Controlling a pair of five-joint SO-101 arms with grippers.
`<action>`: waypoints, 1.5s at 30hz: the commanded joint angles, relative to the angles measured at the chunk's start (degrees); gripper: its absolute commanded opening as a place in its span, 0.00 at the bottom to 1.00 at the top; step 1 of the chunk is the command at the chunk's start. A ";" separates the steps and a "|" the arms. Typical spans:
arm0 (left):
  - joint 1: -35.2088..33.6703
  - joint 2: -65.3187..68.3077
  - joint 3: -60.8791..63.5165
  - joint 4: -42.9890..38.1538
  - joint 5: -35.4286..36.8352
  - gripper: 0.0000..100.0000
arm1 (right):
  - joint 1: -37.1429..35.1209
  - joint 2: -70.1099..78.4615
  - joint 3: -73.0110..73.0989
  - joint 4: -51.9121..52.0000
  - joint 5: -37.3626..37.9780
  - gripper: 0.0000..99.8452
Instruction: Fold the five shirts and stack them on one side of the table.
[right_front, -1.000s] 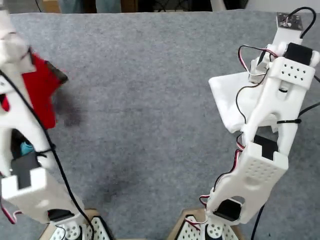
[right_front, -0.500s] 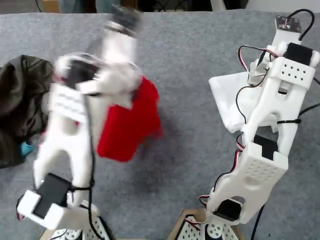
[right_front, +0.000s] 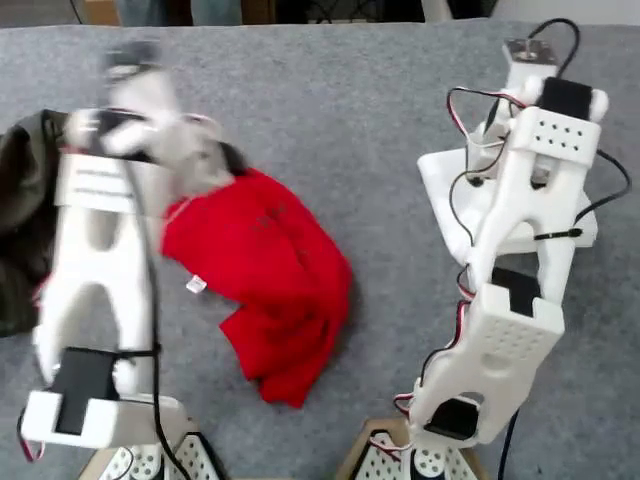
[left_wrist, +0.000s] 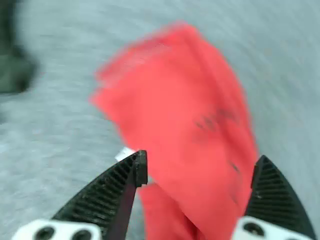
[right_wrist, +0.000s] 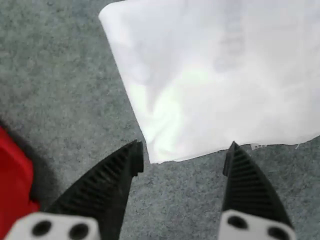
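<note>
Grey felt worktop with three garments on it
The worktop (right_front: 380, 120) is covered in a grey, felt-like mat. A red shirt (right_front: 275, 275) lies crumpled and loosely spread a little left of the middle, with a small white tag showing at its edge. A white shirt (right_front: 445, 190), folded flat into a neat rectangle, lies on the right side, well apart from the red one, with bare mat between them. A dark olive garment (right_front: 22, 210) sits bunched in a heap at the left edge, near the red shirt
</note>
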 joint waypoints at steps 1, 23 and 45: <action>-15.25 -0.88 3.30 -0.88 -7.12 0.34 | -4.13 -9.63 5.93 0.44 5.54 0.26; -0.31 1.93 32.31 -29.45 0.79 0.34 | -15.47 -30.02 57.63 -16.18 10.73 0.26; -8.40 2.73 36.09 -29.98 13.89 0.25 | -12.66 -29.85 74.51 -52.22 5.89 0.08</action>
